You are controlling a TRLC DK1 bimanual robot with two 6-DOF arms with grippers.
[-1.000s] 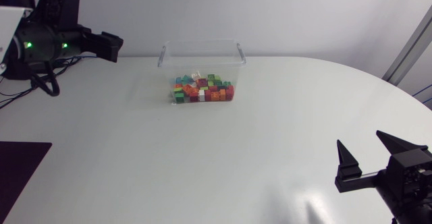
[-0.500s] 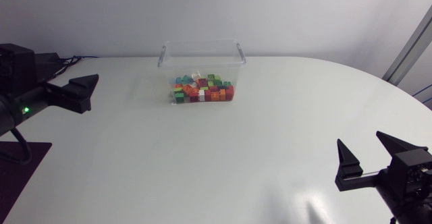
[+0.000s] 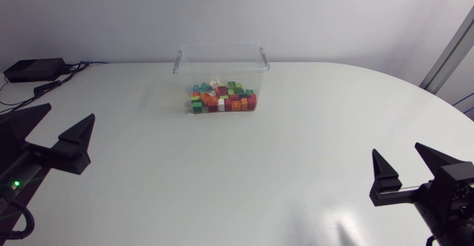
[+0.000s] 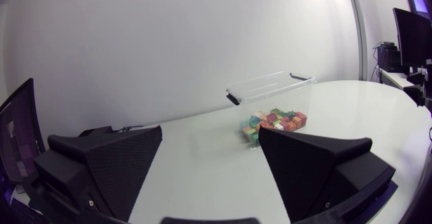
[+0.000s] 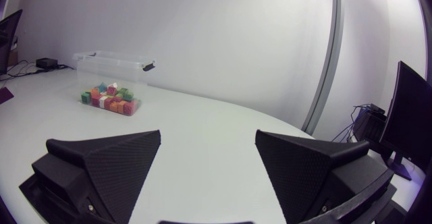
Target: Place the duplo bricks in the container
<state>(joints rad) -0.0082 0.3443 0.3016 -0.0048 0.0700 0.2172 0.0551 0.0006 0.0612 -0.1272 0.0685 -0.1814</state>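
A white table (image 3: pixel 311 120) was seen from above, with a clear plastic container (image 3: pixel 222 52) standing toward its far side, between the two arms and well apart from both. The duplo bricks (image 3: pixel 221 98) lay heaped on the container's floor in a jumble of red, orange, green, white and blue, and every brick in view was inside it. The left gripper (image 3: pixel 70 111) hung over the table's left edge with its two wedge fingers spread wide and nothing between them. The right gripper (image 3: pixel 396 150) sat near the right front corner, likewise wide apart and empty. Judging by their look, the bricks would be light, hard and rigid, with smooth, rather slippery sides. They were unlikely to break or deform under a firm pinch. The best hold would probably be across two flat opposite sides rather than over the studded top. The bricks looked small against the broad fingers and were packed closely, so singling one out could be awkward. The thin-walled container seemed light enough to slide if it were nudged.
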